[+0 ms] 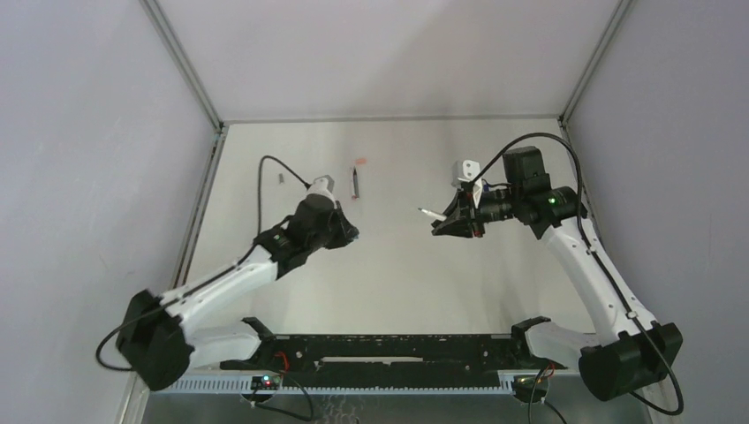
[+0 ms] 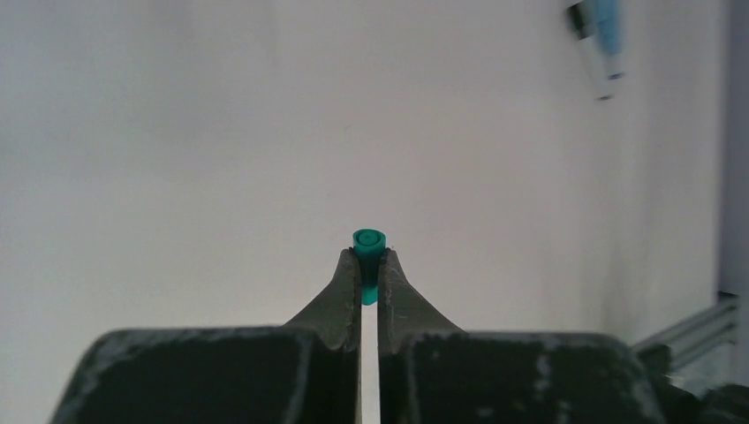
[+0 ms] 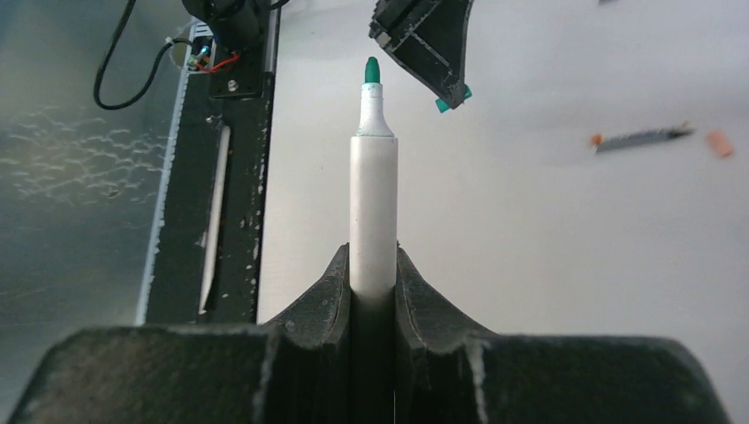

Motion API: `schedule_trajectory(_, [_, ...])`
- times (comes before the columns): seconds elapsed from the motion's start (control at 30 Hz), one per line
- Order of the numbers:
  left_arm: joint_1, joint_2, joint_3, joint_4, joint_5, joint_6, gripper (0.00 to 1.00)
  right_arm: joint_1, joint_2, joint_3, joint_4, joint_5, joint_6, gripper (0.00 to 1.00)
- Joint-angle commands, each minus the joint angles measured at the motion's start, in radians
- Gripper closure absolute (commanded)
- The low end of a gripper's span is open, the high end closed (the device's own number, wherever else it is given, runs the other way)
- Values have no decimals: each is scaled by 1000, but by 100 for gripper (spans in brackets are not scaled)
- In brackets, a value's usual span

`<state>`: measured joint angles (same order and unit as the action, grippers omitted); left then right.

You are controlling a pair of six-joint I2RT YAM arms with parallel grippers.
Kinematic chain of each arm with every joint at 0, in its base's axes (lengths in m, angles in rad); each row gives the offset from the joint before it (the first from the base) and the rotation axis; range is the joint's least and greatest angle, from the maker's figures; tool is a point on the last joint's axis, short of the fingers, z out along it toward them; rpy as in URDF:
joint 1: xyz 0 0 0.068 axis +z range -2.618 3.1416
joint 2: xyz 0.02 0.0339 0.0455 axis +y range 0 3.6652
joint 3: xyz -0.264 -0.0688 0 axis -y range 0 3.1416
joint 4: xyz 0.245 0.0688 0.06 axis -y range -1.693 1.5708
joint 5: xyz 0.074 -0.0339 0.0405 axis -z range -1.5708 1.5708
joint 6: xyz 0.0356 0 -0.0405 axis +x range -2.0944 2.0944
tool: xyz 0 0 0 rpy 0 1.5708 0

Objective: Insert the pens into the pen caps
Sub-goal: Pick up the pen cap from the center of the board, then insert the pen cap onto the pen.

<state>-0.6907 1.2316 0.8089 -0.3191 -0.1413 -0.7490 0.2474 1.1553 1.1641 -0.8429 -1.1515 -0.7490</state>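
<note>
Over white table, left pincer clamps cap, right pincer pen.

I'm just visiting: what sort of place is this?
Likely a robot test bench: two white-and-black arms bolted to a pale table between plain grey panels, left hand pinching a small teal plastic cap, right hand a white teal-tipped marker pen.

Cap left of pen (apart).
</note>
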Motion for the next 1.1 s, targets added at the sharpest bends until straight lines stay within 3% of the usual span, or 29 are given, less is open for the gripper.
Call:
schedule_trajectory(0.0, [2, -216, -131, 276, 25, 29, 100, 94, -55, 28, 174, 97, -3, 100])
schedule_trajectory(0.2, [3, -450, -240, 496, 56, 52, 100, 236, -122, 28, 349, 185, 130, 100])
schedule_trajectory(0.37, [2, -528, -247, 681, 172, 55, 100, 347, -158, 28, 465, 259, 288, 100])
schedule_trajectory(0.53, [3, -520, -198, 830, 285, 17, 100, 381, -168, 16, 576, 267, 521, 100])
schedule_trajectory(0.83, [2, -432, -163, 1191, 414, -131, 100, 392, -169, -42, 737, 159, 732, 100])
schedule_trajectory(1.07, [2, -375, -150, 1392, 442, -175, 100, 433, -168, -80, 879, 222, 921, 100])
